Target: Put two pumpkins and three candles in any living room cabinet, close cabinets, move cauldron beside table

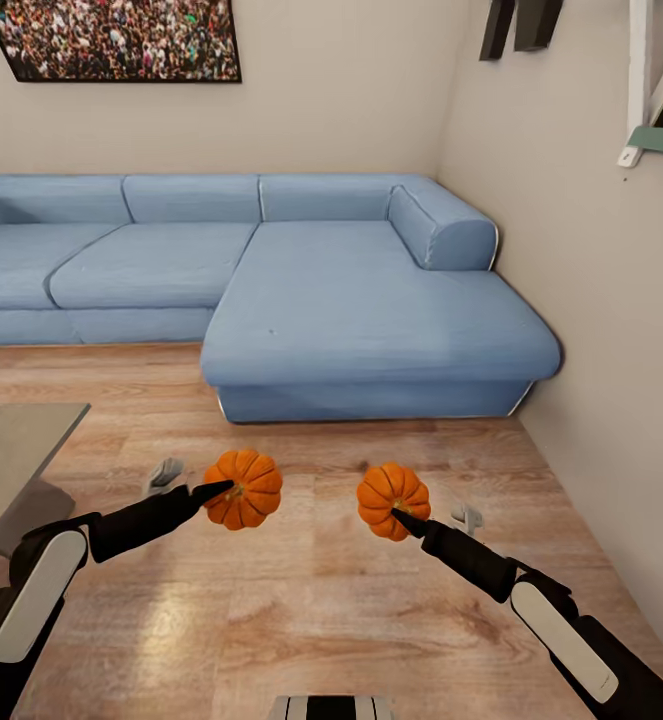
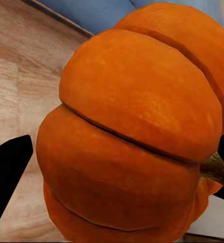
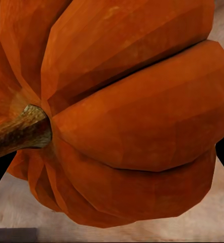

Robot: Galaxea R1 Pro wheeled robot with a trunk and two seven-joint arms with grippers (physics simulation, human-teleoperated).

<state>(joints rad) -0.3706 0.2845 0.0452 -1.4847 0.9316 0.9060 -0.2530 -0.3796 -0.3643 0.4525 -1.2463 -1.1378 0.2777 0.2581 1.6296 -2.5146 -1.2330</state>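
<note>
I hold one small ribbed orange pumpkin [image 1: 243, 488] in my left pincer [image 1: 223, 490] and its twin [image 1: 393, 499] in my right pincer [image 1: 399, 516], both before the blue corner sofa [image 1: 371, 310]; I judge steady grips matter while carrying them to the cabinet.

The left gripper [image 1: 221, 491] is clamped on one pumpkin [image 1: 244, 488], and the right gripper [image 1: 403, 520] is clamped on the other pumpkin [image 1: 392, 499]. Both are raised over the wooden floor [image 1: 301, 620], near each other but apart. A blue sofa [image 1: 271, 290] spans ten to two o'clock. The table [image 1: 11, 450] has a corner at nine o'clock.
</note>
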